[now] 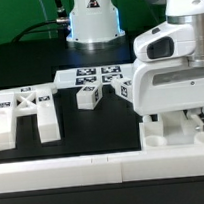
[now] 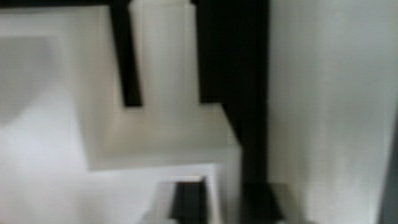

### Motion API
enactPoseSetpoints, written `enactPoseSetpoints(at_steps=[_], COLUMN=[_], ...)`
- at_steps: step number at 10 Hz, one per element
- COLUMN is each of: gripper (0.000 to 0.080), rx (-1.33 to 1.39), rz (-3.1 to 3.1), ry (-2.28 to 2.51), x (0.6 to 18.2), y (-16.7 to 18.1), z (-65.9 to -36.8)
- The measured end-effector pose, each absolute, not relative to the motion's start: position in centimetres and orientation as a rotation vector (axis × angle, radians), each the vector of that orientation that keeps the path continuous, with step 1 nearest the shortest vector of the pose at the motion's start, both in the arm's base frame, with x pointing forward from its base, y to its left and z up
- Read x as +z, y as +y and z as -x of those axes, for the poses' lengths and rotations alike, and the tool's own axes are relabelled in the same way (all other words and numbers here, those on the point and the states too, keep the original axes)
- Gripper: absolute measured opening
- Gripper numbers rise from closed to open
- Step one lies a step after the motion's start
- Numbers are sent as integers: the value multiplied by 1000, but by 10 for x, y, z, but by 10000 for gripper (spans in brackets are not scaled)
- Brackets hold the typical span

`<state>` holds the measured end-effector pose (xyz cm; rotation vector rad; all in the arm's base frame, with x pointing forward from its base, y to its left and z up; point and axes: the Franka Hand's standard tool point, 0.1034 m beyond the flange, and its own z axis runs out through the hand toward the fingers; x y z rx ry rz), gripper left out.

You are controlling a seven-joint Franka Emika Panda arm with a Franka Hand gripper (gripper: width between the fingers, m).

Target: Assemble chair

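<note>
Claw (image 1: 195,120) low at white chair part (image 1: 165,133), exterior view's right of counter (image 1: 102,130); pinching it. Likely release step; next needs open claw, clean retreat. X-braced frame (image 1: 23,105) lies well apart.

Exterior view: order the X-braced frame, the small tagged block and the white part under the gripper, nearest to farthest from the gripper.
1. The white part, just below the gripper, exterior view's right.
2. The small tagged block, mid-table.
3. The X-braced frame, far on the exterior view's left.
</note>
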<state>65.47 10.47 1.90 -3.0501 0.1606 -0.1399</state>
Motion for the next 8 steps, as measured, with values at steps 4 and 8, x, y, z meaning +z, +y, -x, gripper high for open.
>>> enactPoseSetpoints(at_steps=[4,8], gripper=[556,644], rx=[-141,-119], rz=[3064,3073], ry=[91,26], x=[43,66], y=[90,90], z=[-636,-593])
